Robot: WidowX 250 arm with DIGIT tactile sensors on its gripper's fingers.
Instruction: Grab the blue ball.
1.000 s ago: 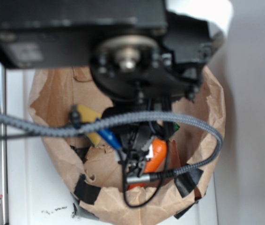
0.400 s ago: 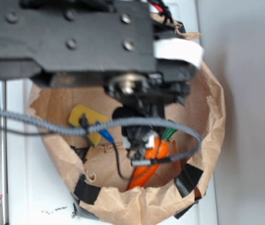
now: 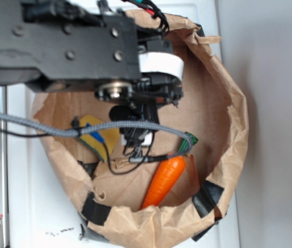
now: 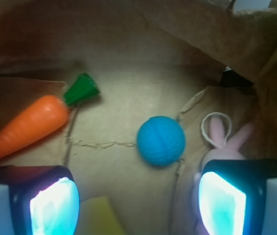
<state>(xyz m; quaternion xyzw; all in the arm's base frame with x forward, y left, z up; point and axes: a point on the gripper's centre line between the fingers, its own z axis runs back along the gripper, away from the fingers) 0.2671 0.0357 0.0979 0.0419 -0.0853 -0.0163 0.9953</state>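
Note:
The blue ball [image 4: 161, 141] is a small round teal ball lying on the brown paper floor, in the middle of the wrist view. My gripper [image 4: 137, 205] is open and empty, its two pads wide apart at the bottom of that view, with the ball ahead of the gap and apart from both fingers. In the exterior view the ball is hidden under my arm, and my gripper [image 3: 137, 138] hangs inside the paper bowl [image 3: 228, 119].
An orange toy carrot [image 4: 28, 125] with a green top lies left of the ball; it also shows in the exterior view [image 3: 165, 180]. A pink toy rabbit [image 4: 221, 142] lies right of the ball by my right finger. A yellow sponge [image 4: 102, 218] lies near my left finger. Crumpled paper walls surround all.
My arm has moved toward the top left of the exterior view, off the carrot, which now shows whole. The cable loop has shifted left with it.

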